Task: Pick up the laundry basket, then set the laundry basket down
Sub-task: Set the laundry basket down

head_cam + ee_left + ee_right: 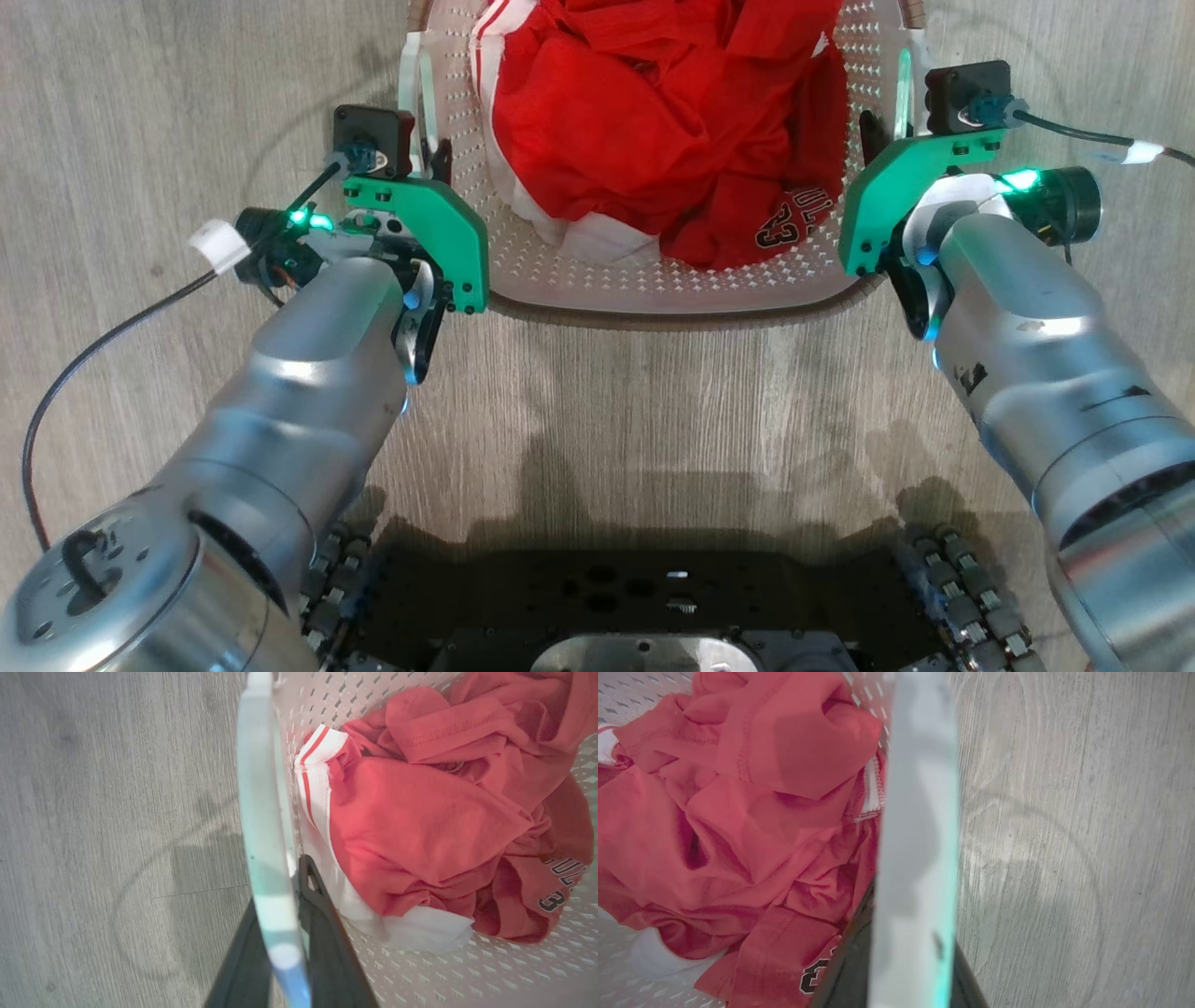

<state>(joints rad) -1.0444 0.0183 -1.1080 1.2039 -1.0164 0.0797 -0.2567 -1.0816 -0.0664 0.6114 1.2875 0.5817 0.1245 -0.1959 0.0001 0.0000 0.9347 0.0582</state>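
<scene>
My left claw (pixel 434 154) is closed nearly all the way on the left handle (pixel 415 89) of the laundry basket (pixel 653 289). In the left wrist view the pale strip of that handle (pixel 264 812) runs between my two dark fingers (pixel 322 914), one on its outer side and one inside the perforated wall. I take it there because the handle is thin and stiff, while the wall gives me nothing to pinch. The basket sits centred ahead of me on the grey wooden floor (pixel 597 401), its near rim just beyond my base, and red clothes (pixel 653 121) are heaped in it, so I judge the load needs both sides carried evenly. My right claw (pixel 873 135) mirrors the left, clamped on the right handle (pixel 904 79) with its jaws a little wider; the handle (pixel 920 812) fills the gap between them. I cannot tell whether the basket's bottom is clear of the floor.
</scene>
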